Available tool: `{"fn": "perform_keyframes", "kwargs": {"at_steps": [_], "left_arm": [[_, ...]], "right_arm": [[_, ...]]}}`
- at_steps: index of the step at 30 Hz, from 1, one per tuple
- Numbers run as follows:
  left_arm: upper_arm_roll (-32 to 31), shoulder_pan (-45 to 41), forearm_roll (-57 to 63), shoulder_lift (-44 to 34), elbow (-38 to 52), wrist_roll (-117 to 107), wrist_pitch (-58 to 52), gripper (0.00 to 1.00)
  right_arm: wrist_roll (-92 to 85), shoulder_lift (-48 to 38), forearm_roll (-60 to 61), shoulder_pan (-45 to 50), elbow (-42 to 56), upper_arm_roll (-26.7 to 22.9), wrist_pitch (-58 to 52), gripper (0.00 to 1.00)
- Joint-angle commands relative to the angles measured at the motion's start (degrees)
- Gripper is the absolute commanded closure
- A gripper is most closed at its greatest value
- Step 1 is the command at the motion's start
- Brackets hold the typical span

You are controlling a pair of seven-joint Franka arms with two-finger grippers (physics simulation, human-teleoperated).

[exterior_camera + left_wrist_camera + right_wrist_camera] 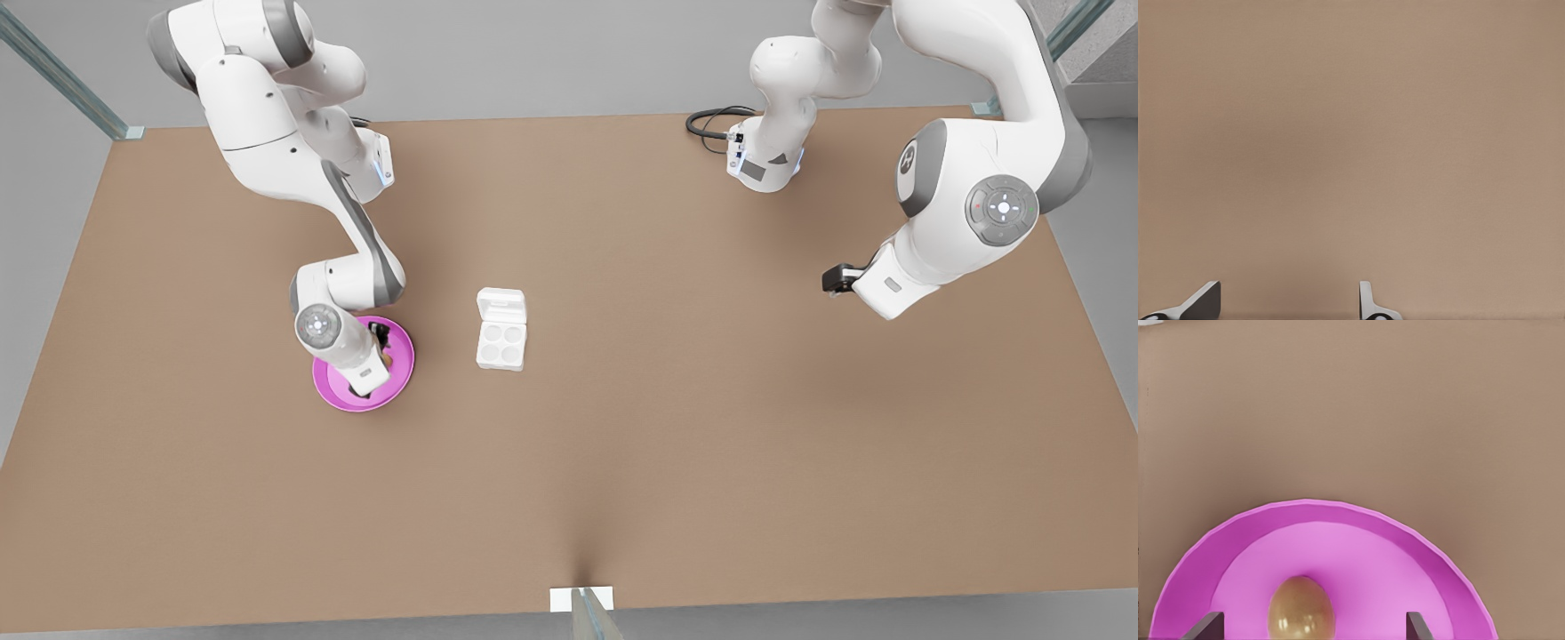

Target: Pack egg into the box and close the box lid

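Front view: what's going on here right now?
The right tool is down over the pink plate, fingers open either side of the egg, which lies on the plate, not yet gripped. The egg carton sits beside the plate on the table with its lid open and all four cups empty. The left tool waits, open, over bare table.

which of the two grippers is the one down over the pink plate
The right gripper, on the front view's left: its open fingers straddle the egg on the pink plate. The left gripper waits open over bare table.
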Motion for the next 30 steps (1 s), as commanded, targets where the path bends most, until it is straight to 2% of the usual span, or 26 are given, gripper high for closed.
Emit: {"fn": "perform_keyframes", "kwargs": {"at_steps": [1, 30], "left_arm": [[0.0, 0.1, 0.0, 0.1, 0.0, -0.1, 0.1, 0.00], [-0.1, -0.1, 0.0, 0.1, -0.1, -0.1, -0.2, 0.00]], "right_arm": [[-16.4, -0.3, 0.0, 0.0, -0.6, 0.0, 1.3, 0.00], [-17.2, 0.6, -2.4, -0.7, -7.4, -0.1, 13.0, 0.00]]}}
